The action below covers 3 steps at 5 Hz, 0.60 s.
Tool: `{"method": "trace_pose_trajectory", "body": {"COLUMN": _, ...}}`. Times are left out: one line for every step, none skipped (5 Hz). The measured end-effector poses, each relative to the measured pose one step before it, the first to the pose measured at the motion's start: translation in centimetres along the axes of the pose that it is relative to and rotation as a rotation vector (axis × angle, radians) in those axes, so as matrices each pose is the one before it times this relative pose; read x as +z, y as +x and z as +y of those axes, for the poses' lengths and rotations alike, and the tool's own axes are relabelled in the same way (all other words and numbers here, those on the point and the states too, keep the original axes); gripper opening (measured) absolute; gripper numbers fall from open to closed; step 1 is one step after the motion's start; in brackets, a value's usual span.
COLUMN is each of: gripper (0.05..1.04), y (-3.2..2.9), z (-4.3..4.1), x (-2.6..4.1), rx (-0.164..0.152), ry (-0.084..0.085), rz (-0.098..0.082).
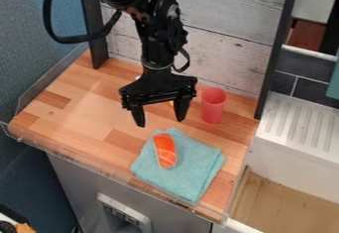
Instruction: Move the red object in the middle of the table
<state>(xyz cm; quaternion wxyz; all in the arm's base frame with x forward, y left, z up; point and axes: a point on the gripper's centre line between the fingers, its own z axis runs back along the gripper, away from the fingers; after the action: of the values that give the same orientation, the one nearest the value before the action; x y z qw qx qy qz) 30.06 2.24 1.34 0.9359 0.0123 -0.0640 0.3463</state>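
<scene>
The wooden surface (86, 108) fills much of the view, with a wall of pale boards (232, 33) behind it and a ridged white drainer (298, 123) off to the right. The black arm (155, 29) comes in from the top, in front of the wall, and its claw (160, 122) hangs over the surface with its fingers spread wide and nothing gripped between them. Toward the viewer from the claw lies a folded teal cloth (198, 177), taking up the front right part of the surface. The red cup (213, 108) stands upright on the surface, near the wall; it is just to the right of the claw in the view, beyond the right-hand finger, and behind the cloth, apart from it. An orange toy sushi piece (165, 152) with pale stripes lies on the cloth. A small yellow thing (171, 103), mostly hidden, shows behind the claw.
</scene>
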Motion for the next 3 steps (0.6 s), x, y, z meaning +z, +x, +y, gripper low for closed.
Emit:
{"method": "trace_pose_trajectory", "body": {"gripper": 1.0, "y": -0.354, "z": 0.173, "x": -0.827, "rx": -0.0004, "ry": 0.0205, "rz": 0.0202}}
{"method": "trace_pose_trajectory", "body": {"gripper": 1.0, "y": -1.064, "z": -1.067, "x": -0.484, "rx": -0.0391, "ry": 0.0542, "rz": -0.0283}}
{"method": "trace_pose_trajectory", "body": {"gripper": 1.0, "y": 0.208, "z": -0.722, "x": -0.684, "rx": 0.0099, "ry": 0.0177, "rz": -0.0649}}
